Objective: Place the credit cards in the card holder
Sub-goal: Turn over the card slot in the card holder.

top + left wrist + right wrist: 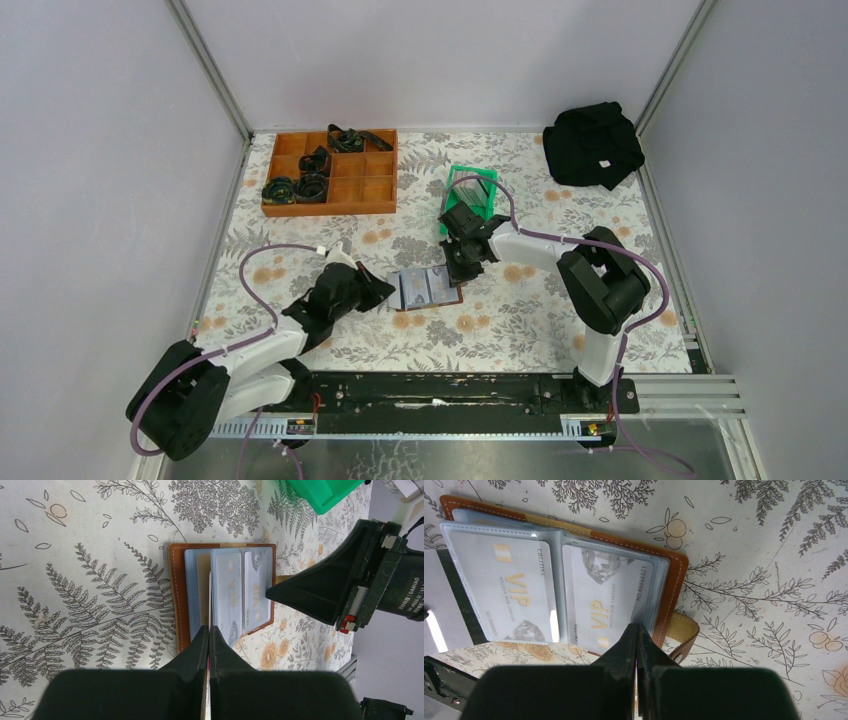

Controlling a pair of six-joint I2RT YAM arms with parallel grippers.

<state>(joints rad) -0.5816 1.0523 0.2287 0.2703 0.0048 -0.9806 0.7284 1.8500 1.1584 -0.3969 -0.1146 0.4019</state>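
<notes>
Left gripper (386, 292), right gripper (462, 278): fingers together. Card holder (428, 289), 3 o'clock of left gripper: floppy sleeves. Credit cards (499, 595): light, stiff, slick; you pinch exposed edge.

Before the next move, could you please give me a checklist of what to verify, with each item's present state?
1. Card holder lies open on the table: ok.
2. Cards sit inside its clear sleeves: ok, two silver ones show.
3. Left end effector shut at the holder's edge: ok; whether it pinches a sleeve, cannot tell.
4. Right end effector shut at the opposite sleeve edge: ok.
5. The two end effectors are apart: ok.
6. No cards left in the green bin: not yet, some still show.
</notes>
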